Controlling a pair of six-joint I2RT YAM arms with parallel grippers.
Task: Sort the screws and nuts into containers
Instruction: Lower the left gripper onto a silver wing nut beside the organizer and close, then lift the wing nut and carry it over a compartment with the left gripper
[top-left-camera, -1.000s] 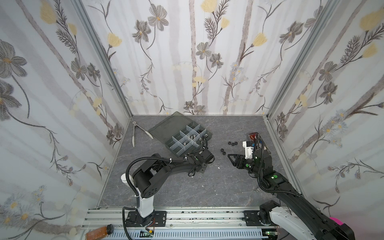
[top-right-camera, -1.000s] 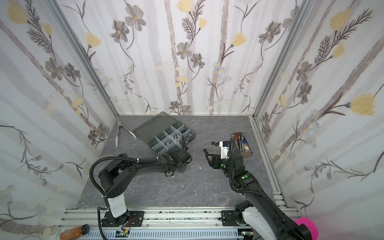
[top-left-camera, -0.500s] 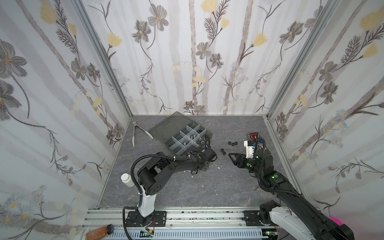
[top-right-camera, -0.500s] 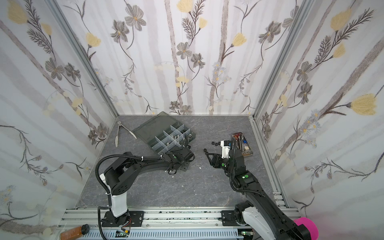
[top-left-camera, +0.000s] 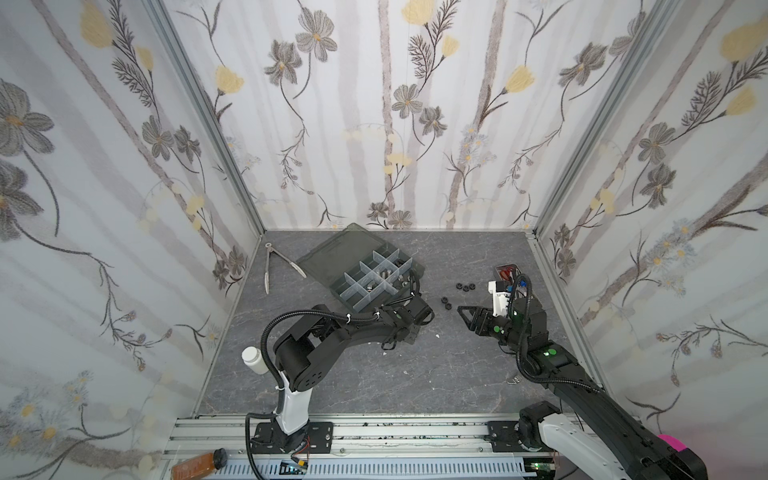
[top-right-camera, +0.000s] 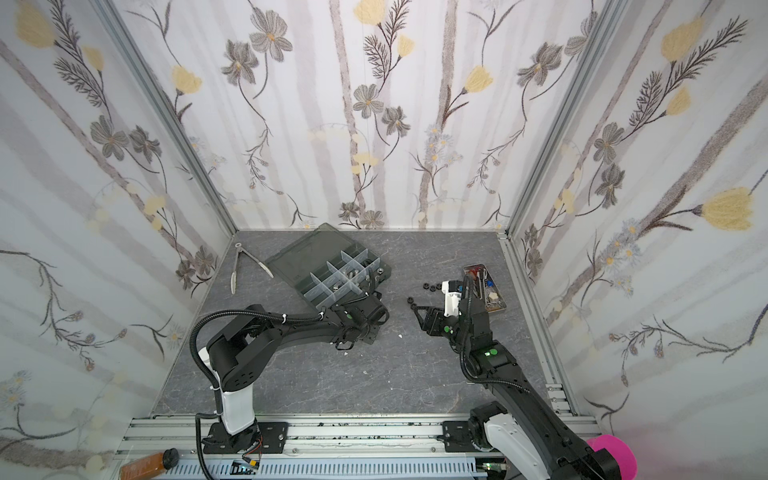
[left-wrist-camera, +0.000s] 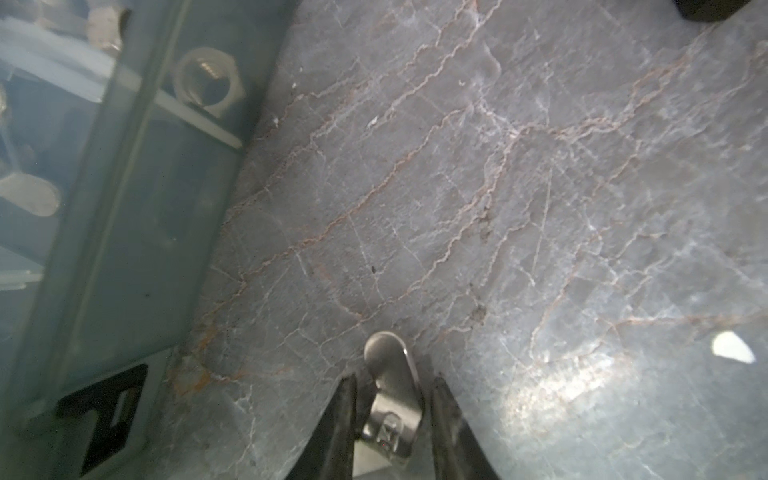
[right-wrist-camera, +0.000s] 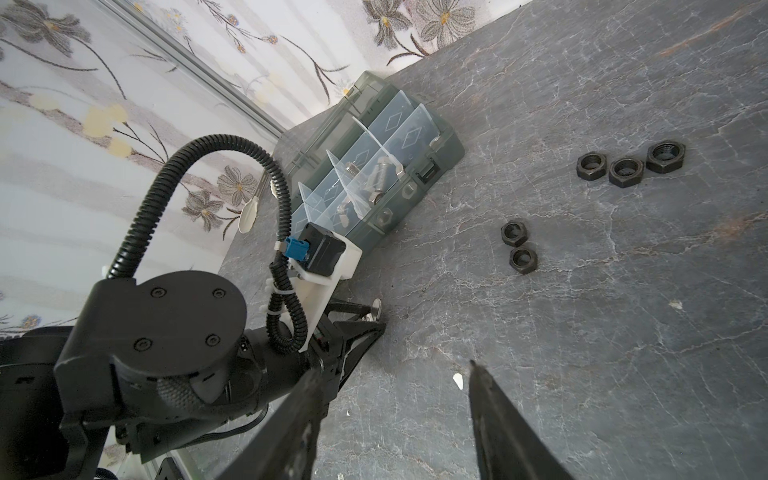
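In both top views: grey box (top-left-camera: 332, 255) open at the back, black nuts (top-left-camera: 466, 286) loose on the tabletop (top-left-camera: 415, 395), right hand (top-left-camera: 464, 319) near them. Left wrist: silver screw (left-wrist-camera: 392, 399) lying between the fingers of the left hand (left-wrist-camera: 392, 419); pinching or not, cannot tell. Right wrist: right hand spread wide above the tabletop.

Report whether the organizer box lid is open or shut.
Open. The lid is swung right back from the organizer box, and the compartments stand uncovered with their pale dividers showing.
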